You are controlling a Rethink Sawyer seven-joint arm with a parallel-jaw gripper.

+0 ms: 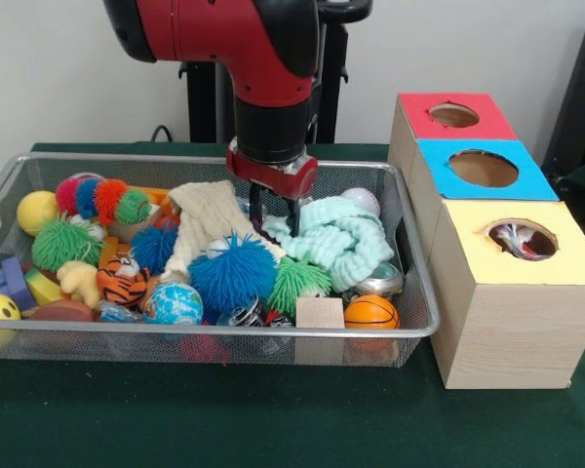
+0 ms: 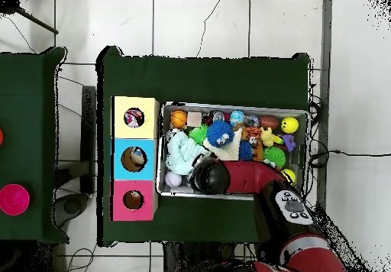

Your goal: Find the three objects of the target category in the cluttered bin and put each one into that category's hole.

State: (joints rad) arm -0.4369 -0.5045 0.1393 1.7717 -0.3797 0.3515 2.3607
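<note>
On the green-clothed desk (image 1: 273, 419), the gripper (image 1: 275, 216) hangs in the wire bin (image 1: 409, 331), its jaws fully open and empty, the mint knitted cloth (image 1: 336, 244) just beside them toward the boxes.

Mint knit cloth (image 1: 336, 244) bunched in mesh bin (image 1: 414, 249), beside cream cloth (image 1: 207, 222).

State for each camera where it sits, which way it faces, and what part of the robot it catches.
Front view: sits across the table, higher than the wire bin, facing the robot; shows the red arm and gripper coming down over the mint cloth.
Overhead view: above the table, looking straight down; shows the arm reaching in from the bottom.
Both share the bin, the cloth and the three-hole box.
</note>
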